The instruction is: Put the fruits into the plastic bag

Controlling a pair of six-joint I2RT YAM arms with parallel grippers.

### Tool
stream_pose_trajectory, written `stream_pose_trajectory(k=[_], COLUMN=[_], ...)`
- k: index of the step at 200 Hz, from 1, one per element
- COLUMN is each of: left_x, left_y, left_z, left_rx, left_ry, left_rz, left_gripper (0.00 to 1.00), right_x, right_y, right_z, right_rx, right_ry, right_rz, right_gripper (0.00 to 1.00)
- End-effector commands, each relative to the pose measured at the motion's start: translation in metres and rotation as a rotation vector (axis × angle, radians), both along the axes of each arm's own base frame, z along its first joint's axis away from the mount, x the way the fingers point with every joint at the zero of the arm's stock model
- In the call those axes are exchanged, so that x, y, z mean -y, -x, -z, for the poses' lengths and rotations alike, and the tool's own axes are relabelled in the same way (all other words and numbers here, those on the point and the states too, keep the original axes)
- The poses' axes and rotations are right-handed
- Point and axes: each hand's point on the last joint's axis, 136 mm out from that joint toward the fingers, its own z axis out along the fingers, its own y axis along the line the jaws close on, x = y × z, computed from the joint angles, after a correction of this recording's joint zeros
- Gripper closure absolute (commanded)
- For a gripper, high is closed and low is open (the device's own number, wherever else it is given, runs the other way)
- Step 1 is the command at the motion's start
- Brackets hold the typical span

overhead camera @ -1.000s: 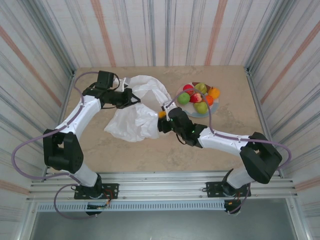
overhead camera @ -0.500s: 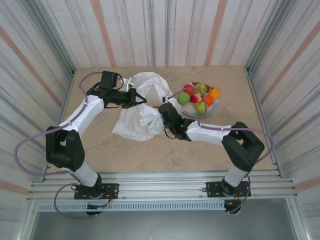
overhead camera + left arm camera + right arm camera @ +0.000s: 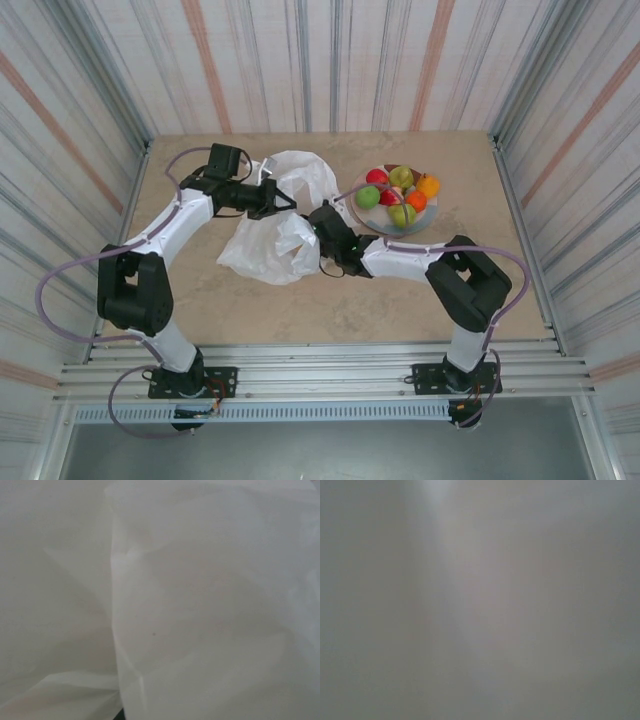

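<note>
There are two arms, one plastic bag and one plate. The fruits are heaped on the plate. I count seven clearly: one green, two red, two yellow-green and two orange.

The plate sits at about 2 o'clock from the table's middle. The bag lies crumpled at about 10 o'clock, just beside the plate but not touching it.

The left gripper meets the bag's far rim from 9 o'clock. Whether its jaws pinch the film, I cannot tell. In the left wrist view there is creased white film pressed close.

The right gripper pushes into the bag's mouth from 4 o'clock. Its fingertips are buried in plastic, but they are released, not clenched. The right wrist view gives a grey blur of film.

The bag's far edge lies near the table's 12 o'clock edge. Bare table lies open along 6 o'clock between the arms, at 3 o'clock past the plate, and in a strip at 9 o'clock. Striped walls close in three sides.
</note>
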Motion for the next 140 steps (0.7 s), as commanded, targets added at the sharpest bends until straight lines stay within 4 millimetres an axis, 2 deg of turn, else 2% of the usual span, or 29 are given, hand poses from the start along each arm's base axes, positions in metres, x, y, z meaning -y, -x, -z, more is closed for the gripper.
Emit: stream_pose_trajectory(k=[1,61,111,140], left_x=[0.003,0.003,-0.009,-0.021], left_y=[0.005,0.006,0.002,-0.002], left_z=[0.003,0.002,0.000,0.001], left_rx=[-0.032,-0.031,-0.013,-0.003], left_ry=[0.015,0.012,-0.017,-0.049], left_rz=[0.015,0.017,-0.003,-0.024], left_gripper=[1.00,1.00,1.00,1.00], right_x=[-0.012,-0.011,-0.005,0.016], right_y=[-0.001,0.003,0.018,0.034], right_z=[-0.010,-0.028,-0.037,-0.042], right_rx=[-0.027,0.004,0.039,0.078], right_ry=[-0.075,-0.093,-0.060,0.060], right_rz=[-0.034,-0.086,-0.157,-0.199], right_gripper=[0.15,0.08,0.15,0.19])
